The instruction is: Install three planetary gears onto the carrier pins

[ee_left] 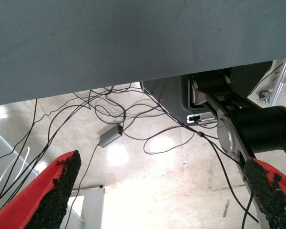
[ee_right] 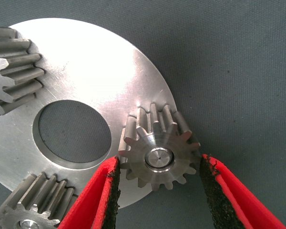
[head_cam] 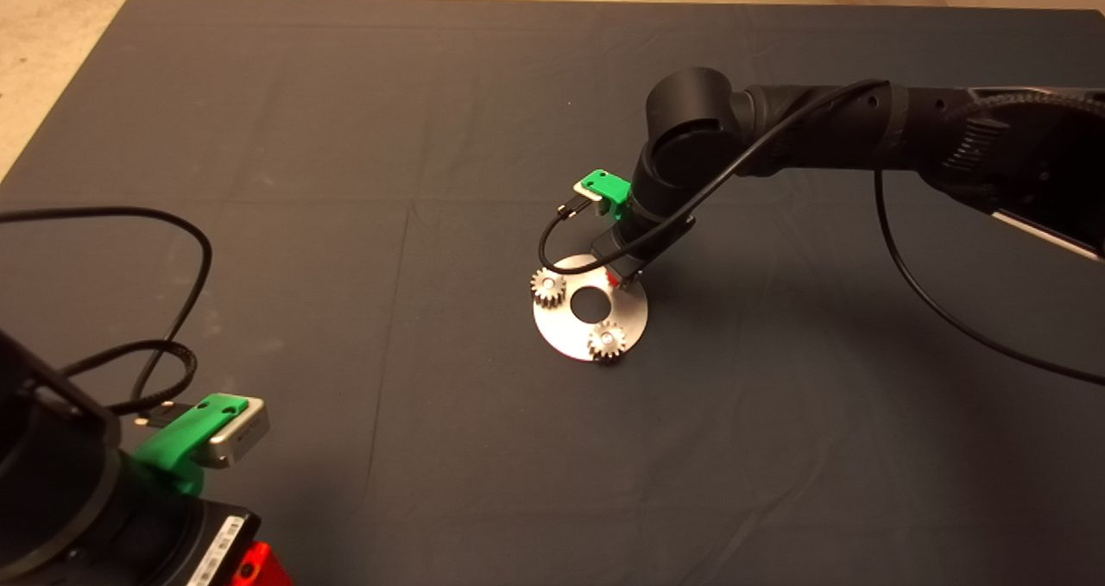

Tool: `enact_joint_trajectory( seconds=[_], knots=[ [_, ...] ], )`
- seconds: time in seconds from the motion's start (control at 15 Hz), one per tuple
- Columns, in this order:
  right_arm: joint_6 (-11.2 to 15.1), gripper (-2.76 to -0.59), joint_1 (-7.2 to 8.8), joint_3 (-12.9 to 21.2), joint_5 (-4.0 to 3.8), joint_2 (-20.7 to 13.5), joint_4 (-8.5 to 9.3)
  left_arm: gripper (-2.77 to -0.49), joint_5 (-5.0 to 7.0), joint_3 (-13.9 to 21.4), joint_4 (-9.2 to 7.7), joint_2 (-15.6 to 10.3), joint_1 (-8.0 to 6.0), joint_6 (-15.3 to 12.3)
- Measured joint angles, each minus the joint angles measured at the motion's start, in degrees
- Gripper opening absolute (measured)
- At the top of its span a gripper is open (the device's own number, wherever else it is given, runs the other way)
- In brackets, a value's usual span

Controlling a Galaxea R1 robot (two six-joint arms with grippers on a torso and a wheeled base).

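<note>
Right wrist view: third gear (ee_right: 157, 145) seated on pin (ee_right: 160, 158), upright, centred between spread red fingers (ee_right: 109, 191) of right gripper (ee_right: 157, 191), jaws released. Left gripper (ee_left: 157, 191) parked, fingers apart.

— Where do we have our right arm?
— It reaches in from the right, wrist bent down over the middle of the mat. Our right gripper (ee_right: 157, 191) points straight down, its red fingers (ee_right: 102, 195) spread a little, one pad on each side of a gear, barely apart from its teeth.
— And the left?
— Our left gripper (ee_left: 159, 191) waits at the near left edge, fingers wide apart.
</note>
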Motion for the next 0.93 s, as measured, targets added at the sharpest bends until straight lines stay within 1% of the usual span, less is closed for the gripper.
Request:
enact_joint_trajectory(
  seconds=[0.07,0.2,0.33,0.4,0.47,0.53,0.6,0.67,0.73,0.8,0.87,0.93],
  knots=[
    [0.0,-2.19,0.0,0.0,0.0,0.0,0.0,-0.8,0.0,0.0,0.0,0.0,0.0,0.0],
    [0.0,-2.09,0.02,0.0,-0.01,0.0,-0.04,-0.8,0.0,0.0,0.0,0.0,0.0,0.0],
    [0.0,-2.06,0.02,0.0,-0.03,0.0,-0.04,-0.8,0.0,0.0,0.0,0.0,0.0,0.0],
    [0.0,-1.96,0.11,0.0,-0.2,0.0,-0.04,-0.8,0.0,0.0,0.0,0.0,0.0,0.0],
    [0.0,-1.93,0.35,0.0,-0.21,0.0,0.02,-0.8,0.0,0.0,0.0,0.0,0.0,0.0],
    [0.0,-1.91,0.93,0.1,-0.2,0.0,0.35,-0.8,0.0,0.0,0.0,0.0,0.0,0.0],
    [0.0,-1.88,1.86,0.3,-0.23,-0.2,1.14,-0.8,0.0,0.0,0.0,0.0,0.0,0.0],
    [0.0,-1.76,3.39,0.6,-0.23,-0.5,3.46,-0.8,-0.02,0.0,0.0,0.0,0.0,0.0],
    [0.0,-1.76,5.12,1.8,-0.33,-1.1,6.58,-0.8,0.0,0.0,0.0,0.0,0.0,0.0],
    [0.0,-1.75,6.41,3.4,-0.35,-1.8,9.18,-0.8,0.0,0.0,0.0,0.0,0.0,0.0],
    [0.0,-1.64,7.49,5.0,-0.39,-2.5,11.24,-0.8,-0.02,0.0,0.0,0.0,0.0,0.0],
    [0.0,-1.62,8.25,6.8,-0.24,-3.6,13.06,-0.7,0.0,0.0,0.0,0.0,0.0,0.0]
  ],
)
